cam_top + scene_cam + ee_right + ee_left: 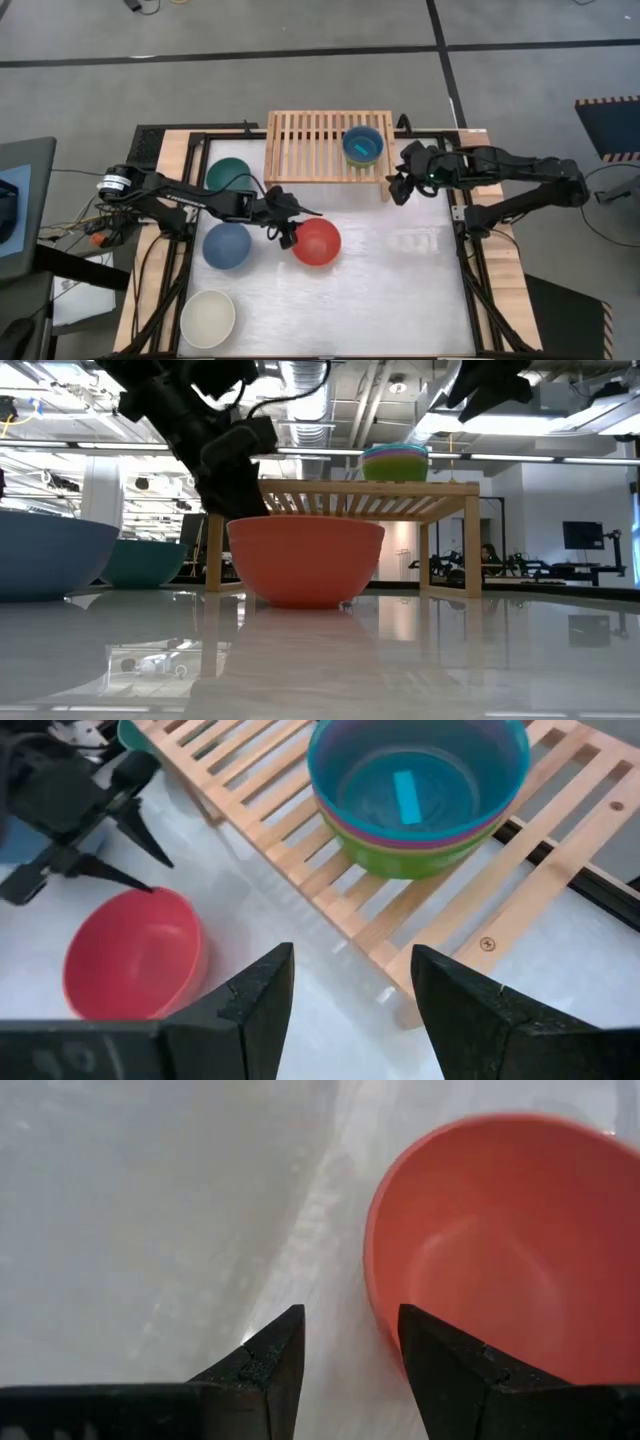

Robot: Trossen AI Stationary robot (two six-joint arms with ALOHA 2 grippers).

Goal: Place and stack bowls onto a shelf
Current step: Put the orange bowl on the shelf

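Left gripper point(290, 228) sits centre-left in the high view, fingers parted and empty, right at the left rim of the red bowl point(317, 241) on the white table point(400, 290). Right gripper point(397, 186) hangs spread and empty right of centre, just off the right end of the shelf point(310, 145), where the cyan bowl point(363, 144) tops a nested stack. Dark green bowl point(229, 175), slate blue bowl point(226, 245) and cream white bowl point(208, 318) line the left side.

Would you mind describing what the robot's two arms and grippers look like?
Both arms are black, jointed and slim, with dark cables trailing at their bases. The left gripper and right gripper each end in two black, wedge-shaped fingers tapering to points.
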